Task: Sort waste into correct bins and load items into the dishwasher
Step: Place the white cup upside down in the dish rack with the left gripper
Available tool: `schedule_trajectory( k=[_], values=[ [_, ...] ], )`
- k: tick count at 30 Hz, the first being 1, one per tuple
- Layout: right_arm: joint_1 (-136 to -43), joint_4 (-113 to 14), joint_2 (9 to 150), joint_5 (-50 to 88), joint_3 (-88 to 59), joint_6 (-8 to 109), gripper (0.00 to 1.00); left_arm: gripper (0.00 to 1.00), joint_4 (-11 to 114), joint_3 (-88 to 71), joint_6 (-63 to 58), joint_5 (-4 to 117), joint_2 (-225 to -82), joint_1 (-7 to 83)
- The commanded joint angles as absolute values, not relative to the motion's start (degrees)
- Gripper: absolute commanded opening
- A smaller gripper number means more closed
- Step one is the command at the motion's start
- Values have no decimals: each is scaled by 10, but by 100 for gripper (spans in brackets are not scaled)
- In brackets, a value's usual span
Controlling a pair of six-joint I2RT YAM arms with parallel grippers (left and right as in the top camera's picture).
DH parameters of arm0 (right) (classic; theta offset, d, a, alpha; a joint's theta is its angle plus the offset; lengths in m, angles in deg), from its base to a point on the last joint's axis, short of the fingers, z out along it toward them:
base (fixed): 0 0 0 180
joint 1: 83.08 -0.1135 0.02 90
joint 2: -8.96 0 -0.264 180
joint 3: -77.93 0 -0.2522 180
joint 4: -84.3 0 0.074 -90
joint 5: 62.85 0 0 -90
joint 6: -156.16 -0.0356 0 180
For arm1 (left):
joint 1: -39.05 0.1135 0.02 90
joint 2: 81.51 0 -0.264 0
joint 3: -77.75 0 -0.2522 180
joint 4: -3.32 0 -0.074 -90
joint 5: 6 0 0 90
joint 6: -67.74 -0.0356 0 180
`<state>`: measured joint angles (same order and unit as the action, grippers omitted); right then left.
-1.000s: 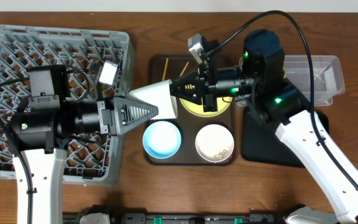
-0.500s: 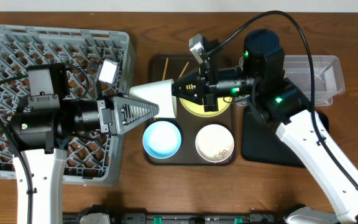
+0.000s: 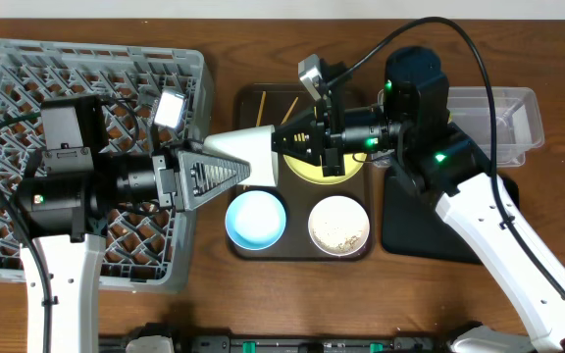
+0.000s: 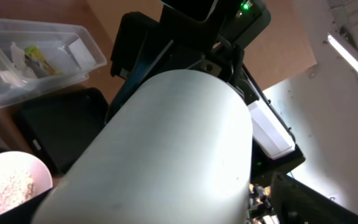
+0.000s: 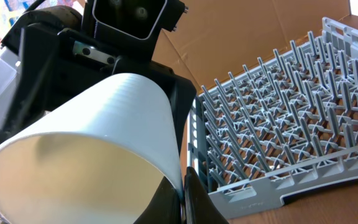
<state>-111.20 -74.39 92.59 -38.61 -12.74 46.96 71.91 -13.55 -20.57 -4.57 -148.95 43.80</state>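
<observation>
A white cup (image 3: 248, 149) hangs on its side between my two grippers, above the left end of the brown tray. My right gripper (image 3: 277, 137) is shut on its rim, and the right wrist view shows both fingers (image 5: 184, 193) pinching the cup wall (image 5: 92, 143). My left gripper (image 3: 226, 176) lies along the cup's narrow end. In the left wrist view my left fingers are dark blurs on either side of the cup. The grey dish rack (image 3: 27, 78) stands at the left, and also shows in the right wrist view (image 5: 278, 106). The clear tub (image 3: 518, 108) holds a wrapper (image 4: 35, 59) and paper scraps.
The dark brown tray (image 3: 233, 245) carries the yellow plate (image 3: 312, 169), the light-blue bowl (image 3: 255, 218), the white bowl (image 3: 339, 224) with rice crumbs, and two chopsticks (image 3: 263, 106). The black tray (image 3: 410, 221) lies under my right arm.
My left gripper has shifted slightly left and turned a little. The cup and my right gripper have stayed in place.
</observation>
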Motion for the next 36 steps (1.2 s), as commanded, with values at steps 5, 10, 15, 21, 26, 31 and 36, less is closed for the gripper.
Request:
schedule_trajectory(
  k=[5, 10, 15, 21, 26, 31, 36],
  values=[
    [-1109, -744, 929, -391, -126, 465, 1, 86, 709, -125, -205, -60, -1484, 437],
    [-1109, -744, 929, -391, -126, 465, 1, 74, 709, -125, -205, -60, -1484, 437],
    [-1109, -744, 929, -391, -126, 465, 3, 70, 703, -125, -205, -39, -1484, 437],
    [-1095, -743, 929, -391, -126, 465, 28, 70, 703, -125, -185, 100, -1484, 437],
    [-1044, -722, 929, -390, -126, 465, 54, 70, 716, -125, -165, 234, -1483, 444],
    [-999, -621, 929, -326, -126, 465, 57, 70, 793, -125, -164, 485, -1484, 469],
    [-1023, -429, 929, -70, -126, 469, 59, 69, 839, -125, -138, 719, -1491, 470]
  ],
)
